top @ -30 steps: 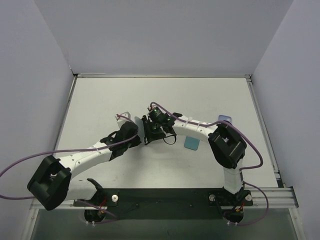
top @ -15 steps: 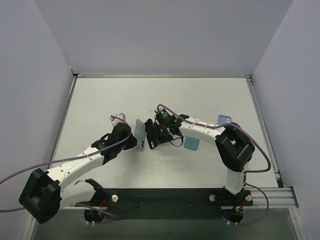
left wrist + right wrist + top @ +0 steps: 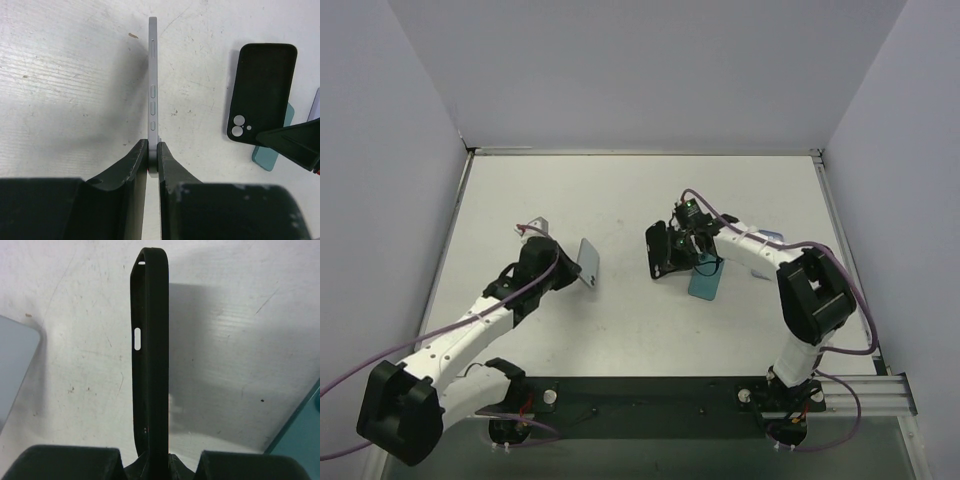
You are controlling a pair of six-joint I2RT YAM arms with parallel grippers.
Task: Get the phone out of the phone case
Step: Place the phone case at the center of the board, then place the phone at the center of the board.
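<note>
1. Left gripper (image 3: pixel 152 150) is clamped on one end of the phone (image 3: pixel 152 75), a finger pressed against each flat face. The grey phone appears edge-on in the left wrist view, with its side buttons showing.
2. Right gripper (image 3: pixel 151 462) is closed on one end of the black phone case (image 3: pixel 150 340), also seen edge-on, with a cut-out slot open through its side wall.
3. Phone and case are well apart over the white table (image 3: pixel 570 190), the phone left of centre and the case right of centre.
4. A teal slab (image 3: pixel 705 283) lies flat on the table just beside the case.
</note>
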